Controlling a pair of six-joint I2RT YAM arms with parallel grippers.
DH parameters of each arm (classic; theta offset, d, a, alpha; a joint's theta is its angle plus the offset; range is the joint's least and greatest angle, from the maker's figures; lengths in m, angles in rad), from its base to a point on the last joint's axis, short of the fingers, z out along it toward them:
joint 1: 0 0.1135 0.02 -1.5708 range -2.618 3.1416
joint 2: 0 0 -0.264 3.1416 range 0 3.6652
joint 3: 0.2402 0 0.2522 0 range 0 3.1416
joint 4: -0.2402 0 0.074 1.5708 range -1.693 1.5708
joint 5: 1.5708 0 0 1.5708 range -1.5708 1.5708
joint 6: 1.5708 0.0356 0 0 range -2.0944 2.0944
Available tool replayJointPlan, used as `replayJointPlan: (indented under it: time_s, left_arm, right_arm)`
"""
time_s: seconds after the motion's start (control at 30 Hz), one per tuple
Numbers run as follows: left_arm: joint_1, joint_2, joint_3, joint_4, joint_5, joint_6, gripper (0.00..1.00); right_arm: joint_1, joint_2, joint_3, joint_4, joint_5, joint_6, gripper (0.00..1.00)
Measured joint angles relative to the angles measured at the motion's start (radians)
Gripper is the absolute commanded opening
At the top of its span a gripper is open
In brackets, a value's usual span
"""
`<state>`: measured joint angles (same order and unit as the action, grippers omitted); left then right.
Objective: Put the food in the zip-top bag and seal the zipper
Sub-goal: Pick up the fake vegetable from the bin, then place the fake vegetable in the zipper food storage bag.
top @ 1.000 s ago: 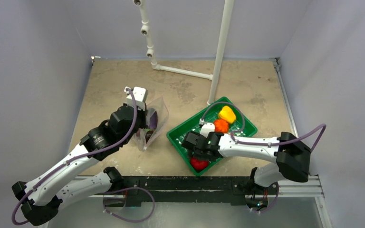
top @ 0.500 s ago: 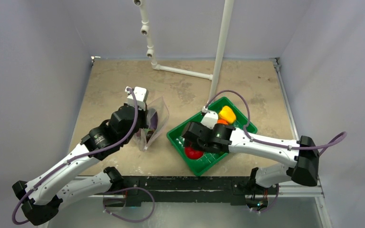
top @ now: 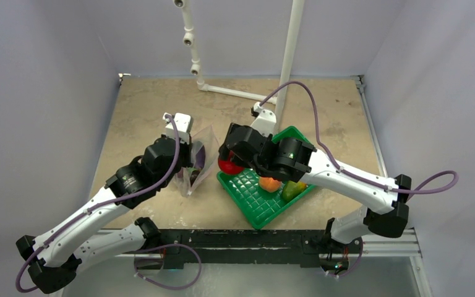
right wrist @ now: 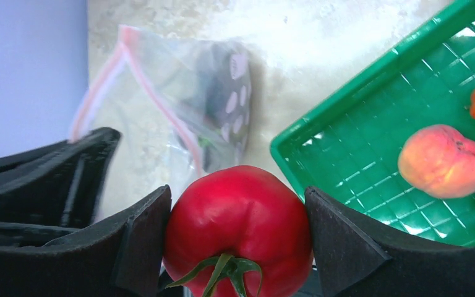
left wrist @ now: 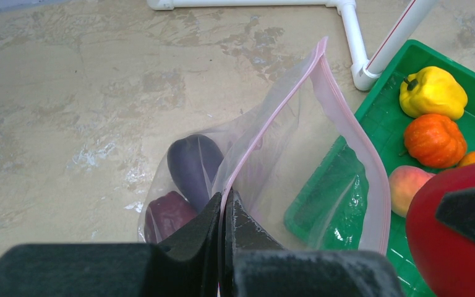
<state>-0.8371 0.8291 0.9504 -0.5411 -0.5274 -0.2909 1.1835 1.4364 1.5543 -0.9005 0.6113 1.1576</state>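
Clamping the smooth, likely slippery tomato [right wrist: 238, 223] across its middle, lower centre, in my right gripper [right wrist: 238, 244], I have my left gripper [left wrist: 224, 213] pinching the zipper [left wrist: 282, 106] of the floppy zip-top bag [left wrist: 303, 164] alongside.

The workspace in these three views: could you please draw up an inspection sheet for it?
Surface: tan, mottled table, patchy with wear.
Job's things: bag standing with its mouth open, zipper unsealed; eggplant inside; tomato held between tray and bag; peach, pepper, orange fruit and mango in the tray.
Clutter: green tray; nothing else seen.
Grippers: left jaws shut on the bag's mouth edge; right jaws shut on the tomato.
Cables: purple cables loop along both arms, clear of the bag.
Surroundings: white pipe frame at the far side; plain walls.
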Motion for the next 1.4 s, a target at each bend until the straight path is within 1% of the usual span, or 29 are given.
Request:
replayJointPlan:
  time_s: [0.23, 0.47, 0.63, 0.7, 0.73, 0.8, 0.87, 1.0, 1.13, 1.33, 1.4]
  left_arm:
    - [0.0, 0.0, 0.0, 0.0, 0.0, 0.0, 0.0]
    - [0.0, 0.0, 0.0, 0.0, 0.0, 0.0, 0.0]
    - [0.0, 0.0, 0.0, 0.0, 0.0, 0.0, 0.0]
    - [0.0, 0.0, 0.0, 0.0, 0.0, 0.0, 0.0]
    - [0.0, 0.0, 0.0, 0.0, 0.0, 0.0, 0.0]
    - [0.0, 0.0, 0.0, 0.0, 0.0, 0.0, 0.0]
    - [0.0, 0.0, 0.0, 0.0, 0.0, 0.0, 0.0]
    - [0.002, 0.0, 0.0, -0.002, 0.0, 0.0, 0.0]
    - [0.004, 0.0, 0.0, -0.003, 0.0, 0.0, 0.0]
    - [0.006, 0.0, 0.0, -0.005, 0.0, 0.0, 0.0]
    - [0.006, 0.0, 0.0, -0.007, -0.001, 0.0, 0.0]
  right_arm:
    - [0.0, 0.063, 0.159, 0.01, 0.018, -0.067, 0.15]
    - [0.0, 0.123, 0.21, 0.085, 0.019, -0.13, 0.16]
    - [0.0, 0.181, 0.228, 0.133, 0.007, -0.158, 0.22]
    - [0.0, 0.201, 0.232, 0.15, 0.0, -0.166, 0.28]
    - [0.0, 0.209, 0.232, 0.156, -0.002, -0.169, 0.32]
    - [0.0, 0.224, 0.232, 0.166, -0.004, -0.173, 0.43]
    - [-0.001, 0.234, 0.232, 0.173, -0.005, -0.175, 0.57]
    - [-0.006, 0.249, 0.232, 0.179, -0.005, -0.179, 0.72]
    - [-0.013, 0.257, 0.232, 0.184, -0.005, -0.18, 0.81]
    - [-0.019, 0.258, 0.224, 0.184, -0.009, -0.179, 0.88]
    - [-0.019, 0.257, 0.222, 0.183, -0.009, -0.179, 0.88]
